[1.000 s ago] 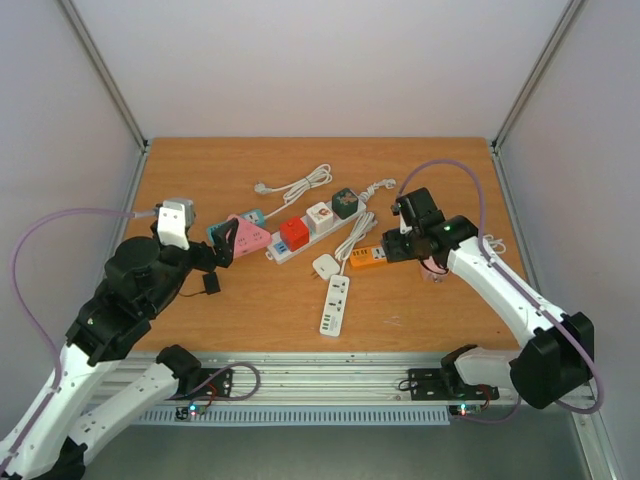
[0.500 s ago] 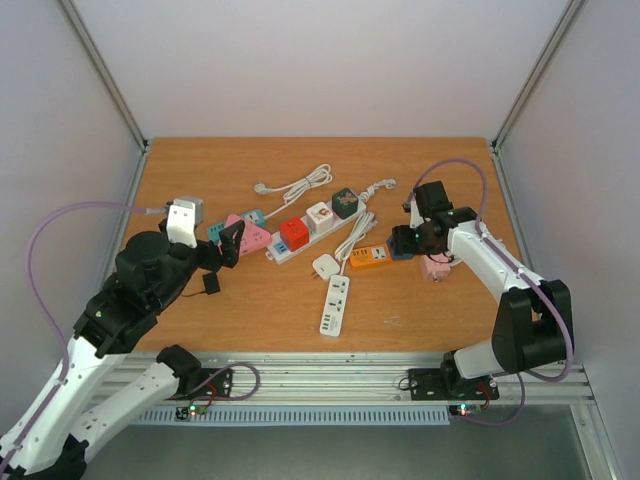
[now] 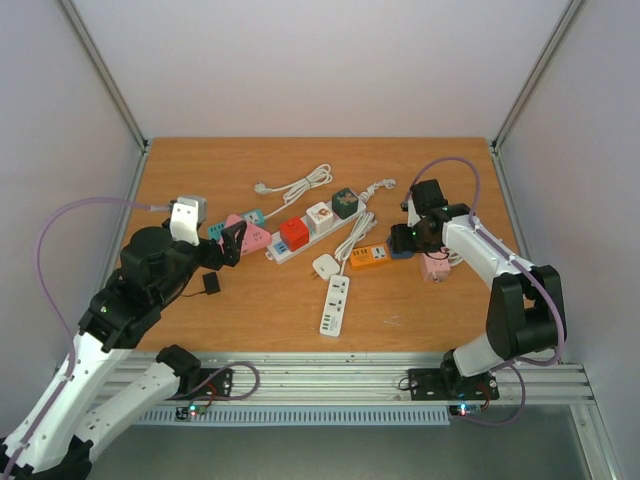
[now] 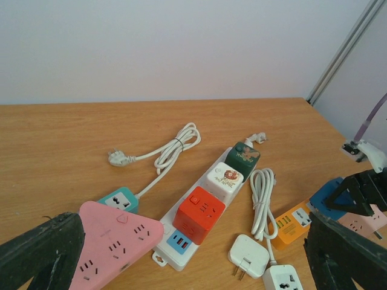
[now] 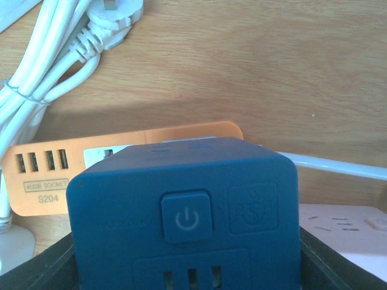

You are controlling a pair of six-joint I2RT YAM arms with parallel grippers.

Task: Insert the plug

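Observation:
My right gripper is shut on a blue cube adapter with a power button on its face. It holds the cube at the right end of the orange power strip, which also shows in the right wrist view. Whether the cube touches the strip I cannot tell. My left gripper is open and empty, hovering over the pink triangular power strip. A white two-pin plug adapter lies loose on the table. The blue cube also shows at the right of the left wrist view.
A long white strip carries red, white and green cubes. A small white strip, a teal socket, a pink strip, coiled white cables and a small black piece lie around.
My right arm has folded in, its elbow swinging toward the base, while the gripper keeps the blue cube by the orange strip. My left arm has shifted only slightly.

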